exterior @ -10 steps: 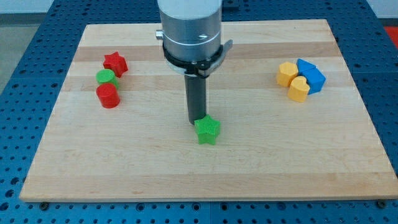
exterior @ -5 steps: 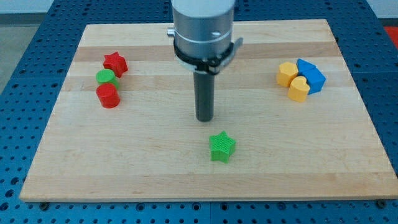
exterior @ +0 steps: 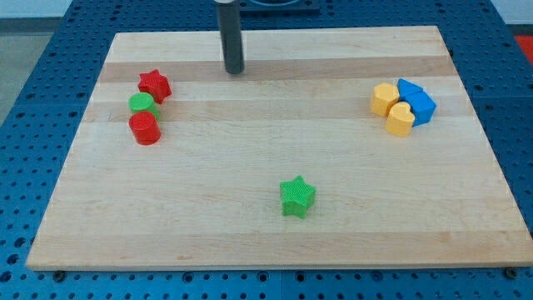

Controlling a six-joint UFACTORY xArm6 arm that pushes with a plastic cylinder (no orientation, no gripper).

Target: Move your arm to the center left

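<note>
My tip [exterior: 235, 71] is at the view's top, a little left of the middle, on the wooden board [exterior: 250, 217]. It touches no block. To its lower left sit a red star [exterior: 154, 84], a green round block [exterior: 142, 103] and a red cylinder [exterior: 144, 128], close together at the view's left. A green star [exterior: 297, 197] lies alone near the view's bottom centre, far below the tip.
At the view's right a cluster holds a yellow hexagon-like block [exterior: 384, 98], a yellow heart-like block [exterior: 400, 119] and blue blocks [exterior: 415, 102]. The board lies on a blue perforated table [exterior: 33, 100].
The rod pushed the green star down and to the right, left it, then moved far up toward the view's top and slightly left. The other blocks have not moved.
</note>
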